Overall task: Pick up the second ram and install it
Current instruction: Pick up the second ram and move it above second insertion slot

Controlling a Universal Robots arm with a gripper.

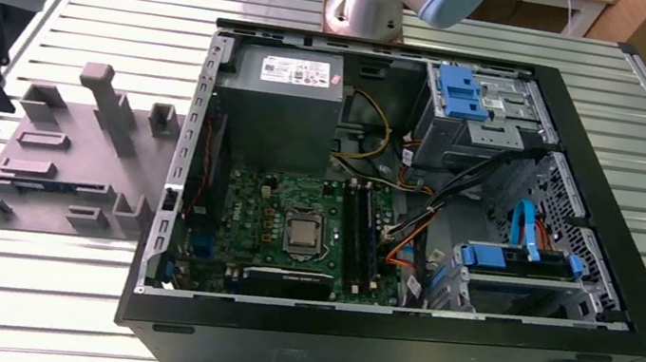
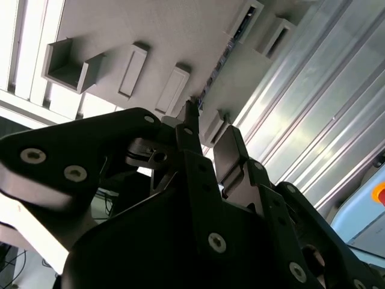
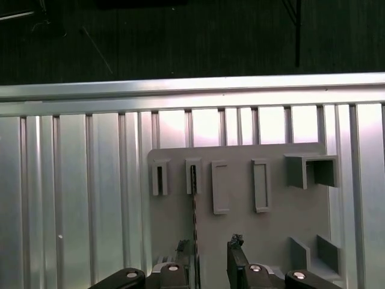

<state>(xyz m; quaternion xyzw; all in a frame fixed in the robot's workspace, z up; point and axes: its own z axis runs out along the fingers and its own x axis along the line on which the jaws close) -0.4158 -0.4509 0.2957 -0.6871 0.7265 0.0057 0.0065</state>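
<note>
Gripper [image 3: 210, 256] hovers over the grey holder [image 3: 271, 235], jaws narrowly parted and empty, near the second ram [image 3: 194, 201], which stands on edge there, probably for easy pinching.

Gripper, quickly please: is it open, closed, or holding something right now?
Gripper: open, nothing gripped; it is over the second ram standing in the grey holder.
</note>
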